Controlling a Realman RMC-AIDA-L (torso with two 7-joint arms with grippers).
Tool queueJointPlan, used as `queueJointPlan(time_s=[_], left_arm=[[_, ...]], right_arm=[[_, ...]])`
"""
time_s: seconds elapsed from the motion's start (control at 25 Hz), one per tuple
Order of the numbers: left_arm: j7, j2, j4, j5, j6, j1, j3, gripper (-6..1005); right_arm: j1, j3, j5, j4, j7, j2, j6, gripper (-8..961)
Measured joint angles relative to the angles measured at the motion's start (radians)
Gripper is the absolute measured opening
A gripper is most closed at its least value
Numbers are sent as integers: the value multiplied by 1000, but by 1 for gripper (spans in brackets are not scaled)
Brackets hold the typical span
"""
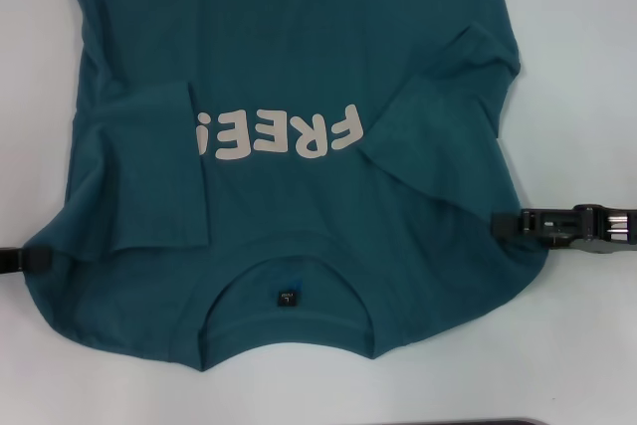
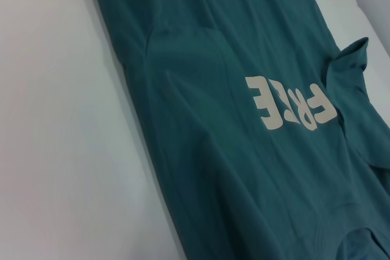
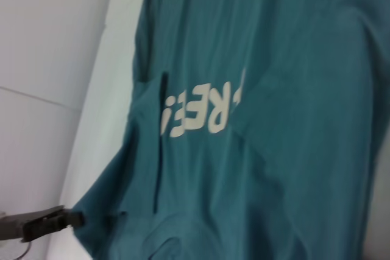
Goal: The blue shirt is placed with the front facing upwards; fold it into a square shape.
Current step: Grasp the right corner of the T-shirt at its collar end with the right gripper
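The blue shirt (image 1: 299, 126) is spread front-up on the surface (image 1: 587, 67), sleeves folded in. Left tool (image 1: 30, 259) and right tool (image 1: 513, 224) are at the shoulders; the left is closed, the right's grip state cannot be told. Next, a lengthwise fold likely.

The place looks like a robot test room or laboratory, not a home. The worktop (image 1: 577, 67) is plain, smooth and white, without any cloth or decoration. In the right wrist view a bare pale wall (image 3: 49, 35) stands behind the worktop's edge. A black mechanical hand (image 1: 518, 225) with metal parts reaches in from the side, which fits such a room.
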Motion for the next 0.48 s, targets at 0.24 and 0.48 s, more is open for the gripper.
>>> queueJointPlan(time_s=[0.24,0.48], left_arm=[[3,0,2,0,-1,-3,0,-1],[1,-1,3,0,-2,-9,0,-1]], right_arm=[[-2,4,1,2,5,-6,-29,914],[-13,1,-12,8,22,-19,-27,914]])
